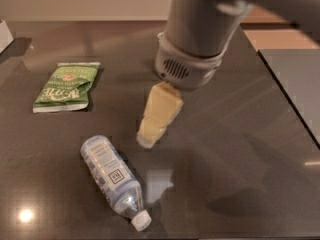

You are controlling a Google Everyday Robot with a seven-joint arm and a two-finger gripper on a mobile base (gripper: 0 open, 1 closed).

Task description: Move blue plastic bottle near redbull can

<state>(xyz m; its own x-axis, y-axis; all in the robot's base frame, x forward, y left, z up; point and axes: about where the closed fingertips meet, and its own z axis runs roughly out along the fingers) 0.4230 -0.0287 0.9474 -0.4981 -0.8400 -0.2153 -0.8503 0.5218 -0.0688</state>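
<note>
The blue plastic bottle lies on its side on the dark table, at the lower left of centre, with its white cap pointing to the lower right. My gripper hangs from the big grey wrist and points down-left. Its tip is just above and to the right of the bottle's upper end, apart from it. It holds nothing that I can see. The redbull can is hidden behind the wrist.
A green snack bag lies flat at the left. A white object shows at the far left edge. The table's right edge runs diagonally, with a grey surface beyond it.
</note>
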